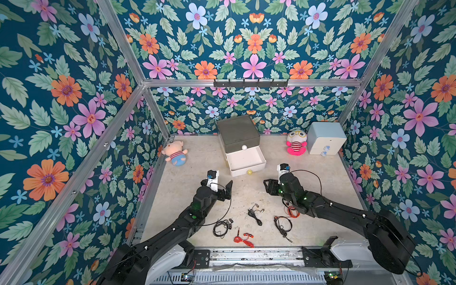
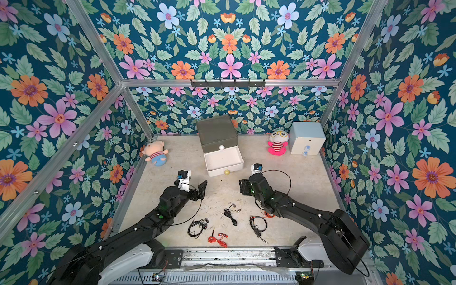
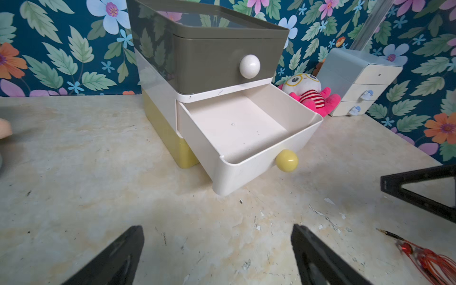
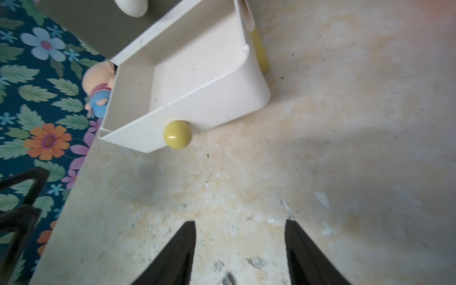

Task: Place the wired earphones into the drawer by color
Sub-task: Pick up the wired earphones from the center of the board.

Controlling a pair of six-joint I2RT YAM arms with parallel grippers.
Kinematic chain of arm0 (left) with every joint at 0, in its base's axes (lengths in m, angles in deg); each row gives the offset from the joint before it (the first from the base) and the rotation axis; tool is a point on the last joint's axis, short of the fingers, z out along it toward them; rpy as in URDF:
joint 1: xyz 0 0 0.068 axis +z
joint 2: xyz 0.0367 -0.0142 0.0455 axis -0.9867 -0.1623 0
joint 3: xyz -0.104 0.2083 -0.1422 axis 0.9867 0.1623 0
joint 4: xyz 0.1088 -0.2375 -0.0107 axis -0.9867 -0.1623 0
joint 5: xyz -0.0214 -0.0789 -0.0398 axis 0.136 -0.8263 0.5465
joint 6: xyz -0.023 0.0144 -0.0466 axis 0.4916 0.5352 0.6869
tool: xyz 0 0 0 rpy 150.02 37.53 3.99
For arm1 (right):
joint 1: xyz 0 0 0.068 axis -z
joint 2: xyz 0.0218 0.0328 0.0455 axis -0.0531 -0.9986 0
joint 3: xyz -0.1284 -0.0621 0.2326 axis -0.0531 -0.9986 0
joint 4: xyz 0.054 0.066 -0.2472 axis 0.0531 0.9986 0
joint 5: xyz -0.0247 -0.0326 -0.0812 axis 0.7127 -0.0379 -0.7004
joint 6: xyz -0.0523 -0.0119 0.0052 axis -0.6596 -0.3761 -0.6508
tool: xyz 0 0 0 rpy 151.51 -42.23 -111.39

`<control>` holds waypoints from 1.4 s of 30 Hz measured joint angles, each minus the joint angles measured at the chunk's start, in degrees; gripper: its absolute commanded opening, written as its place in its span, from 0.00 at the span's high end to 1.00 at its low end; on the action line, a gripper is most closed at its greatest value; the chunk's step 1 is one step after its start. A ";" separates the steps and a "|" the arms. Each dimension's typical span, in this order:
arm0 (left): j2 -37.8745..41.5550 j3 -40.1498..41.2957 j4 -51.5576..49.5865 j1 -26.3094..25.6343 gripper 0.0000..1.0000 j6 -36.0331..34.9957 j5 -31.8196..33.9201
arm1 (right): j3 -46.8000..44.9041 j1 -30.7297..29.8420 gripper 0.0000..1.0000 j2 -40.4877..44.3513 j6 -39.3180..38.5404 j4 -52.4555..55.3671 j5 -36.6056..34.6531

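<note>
Tabletop (image 1: 333, 172): pale, mottled and scuffed, enclosed by floral walls.

Left arm (image 1: 187, 214) and right arm (image 1: 333, 204) are extended from the front edge toward the middle.

A three-tier cabinet (image 1: 238, 134) is set at the back centre. The tiers are grey on top and white below; in the left wrist view a yellow base is seen. A pale blue chest (image 1: 325, 138) is placed in the back right corner.

The white drawer (image 1: 245, 159) is found pulled out, with its floor bare in both top views and both wrist views.

A pig plush (image 1: 175, 153) is laid at the back left. A pink plush (image 1: 296, 143) is seated between cabinet and chest, just beside the chest.

Left pincer (image 3: 217, 228): fingers are spread wide and nothing is gripped. It is held near the drawer front, off to the left.

Right pincer (image 4: 239, 222): fingers are spread and nothing is held between the tips. It is pointed toward the drawer front.

Earphones: five bundles are counted, all on the tabletop toward the front edge, between the arms and well apart from the drawer.
- A black bundle (image 1: 222, 227) is on the left.
- A silver-bud bundle (image 1: 255, 213) is in the middle.
- A red-bud black bundle (image 1: 283, 225) is on the right.
- A red bundle (image 1: 244, 240) is nearest the front.
- A second red bundle (image 1: 292, 212) is partly covered by the right arm.

A yellow knob (image 1: 250, 172) is fixed to the drawer front. A white knob (image 1: 244, 147) is fixed to the grey tier.
</note>
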 measured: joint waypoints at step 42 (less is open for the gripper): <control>-2.16 -0.04 4.11 0.00 0.01 -0.22 -7.87 | -10.75 2.45 0.52 9.57 15.39 25.51 -1.70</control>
